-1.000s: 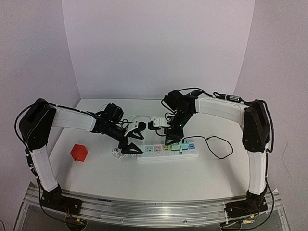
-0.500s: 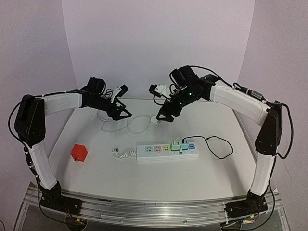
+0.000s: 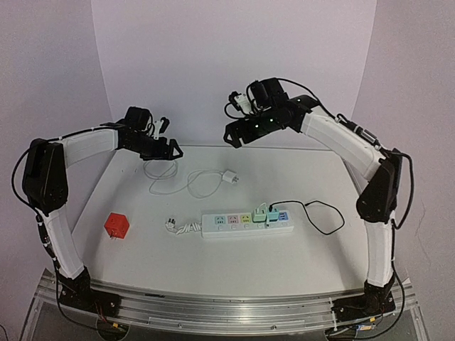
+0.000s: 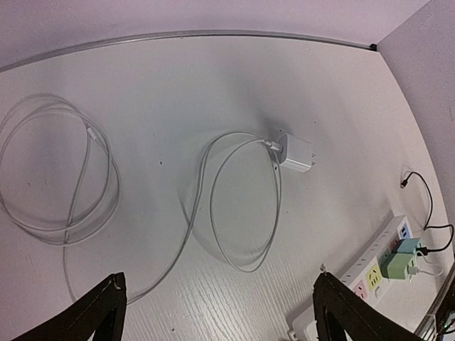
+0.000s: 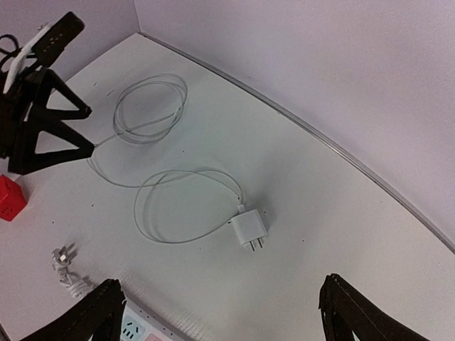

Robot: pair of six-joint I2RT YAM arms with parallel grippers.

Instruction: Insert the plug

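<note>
Plainly, the insertion is done. A separate white plug (image 3: 229, 177) lies loose on the worktop (image 3: 320, 263), and its thin cable (image 4: 213, 213) loops away into a coil toward the far left. The power strip (image 3: 245, 224) lies closer to the near edge, apart from that plug. Two green adapters (image 3: 260, 214) already sit in the sockets at its right end, while the sockets to their left look free.

Both arms are raised high by the back wall. The left hand (image 4: 218, 278) has its fingers spread wide with nothing between them. The right hand (image 5: 220, 280) is likewise apart and empty, and both wrist cameras look down on the loose plug.

So no step is left, by the look of it: the plug is seated in the strip and the arms have drawn back. A red cube (image 3: 116, 226) sits at the left, well out of the way.
</note>
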